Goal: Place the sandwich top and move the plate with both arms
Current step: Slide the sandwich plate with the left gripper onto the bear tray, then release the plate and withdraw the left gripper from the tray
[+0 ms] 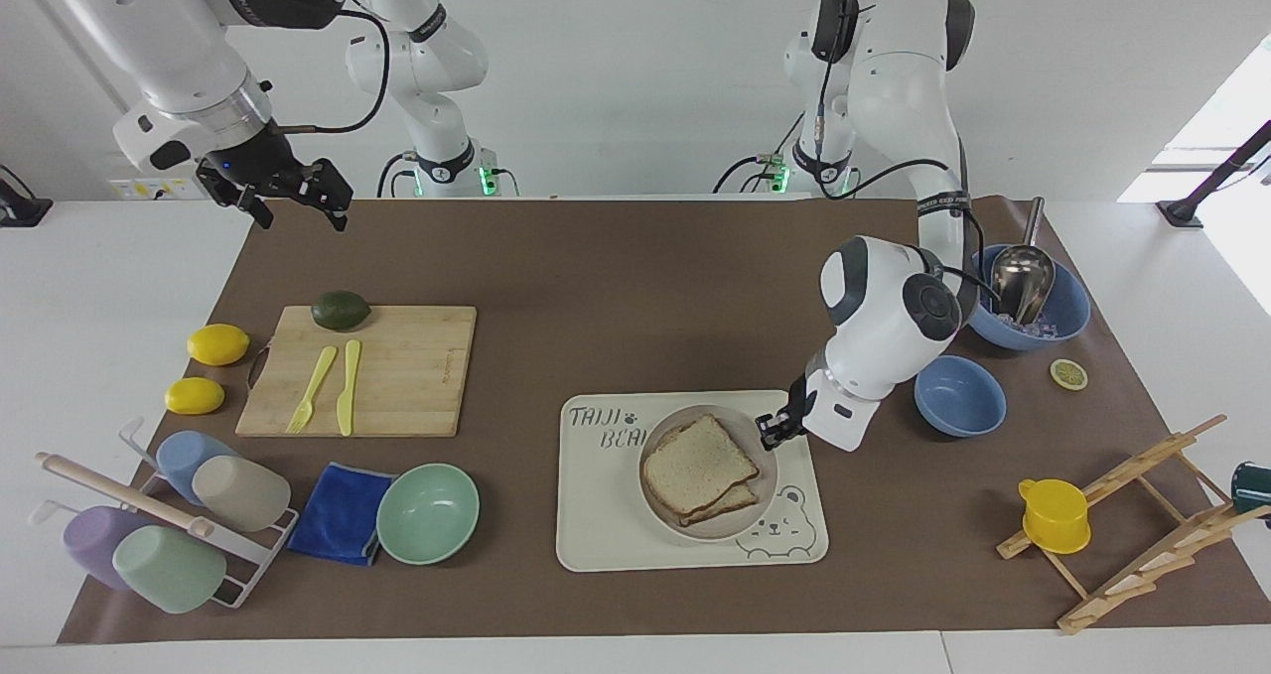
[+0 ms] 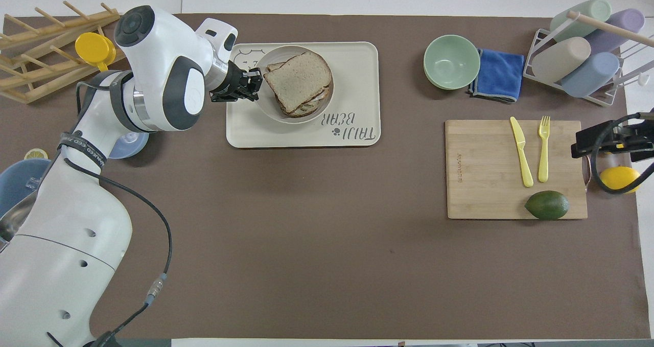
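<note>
The plate (image 1: 707, 475), stiff and probably light, is pinched at its rim by the left gripper (image 1: 771, 430), over the tray (image 1: 606, 515). The loose sandwich top (image 1: 695, 465) is borne level. The right gripper (image 1: 294, 196) waits spread.

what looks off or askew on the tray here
The sandwich top sits skewed on the slice beneath, whose corner pokes out. The plate covers part of the bear's head. The left gripper grips its rim. Nothing spilled.
</note>
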`<move>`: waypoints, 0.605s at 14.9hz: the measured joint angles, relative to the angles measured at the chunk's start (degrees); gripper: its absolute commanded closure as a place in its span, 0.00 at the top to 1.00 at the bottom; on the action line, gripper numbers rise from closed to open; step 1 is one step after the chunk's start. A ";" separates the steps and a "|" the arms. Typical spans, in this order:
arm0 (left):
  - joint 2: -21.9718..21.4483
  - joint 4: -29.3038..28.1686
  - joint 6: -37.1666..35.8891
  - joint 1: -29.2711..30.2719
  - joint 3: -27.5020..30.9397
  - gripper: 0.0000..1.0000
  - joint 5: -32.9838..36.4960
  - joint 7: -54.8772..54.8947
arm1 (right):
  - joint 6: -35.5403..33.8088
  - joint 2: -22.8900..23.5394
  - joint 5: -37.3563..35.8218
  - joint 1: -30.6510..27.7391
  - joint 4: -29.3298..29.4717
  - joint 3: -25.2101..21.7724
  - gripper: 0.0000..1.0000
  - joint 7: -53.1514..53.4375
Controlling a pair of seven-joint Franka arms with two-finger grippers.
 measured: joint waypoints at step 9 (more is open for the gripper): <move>-0.73 -3.93 5.63 -1.88 0.10 1.00 0.00 4.87 | 0.00 0.00 0.00 0.00 0.00 0.00 1.00 0.00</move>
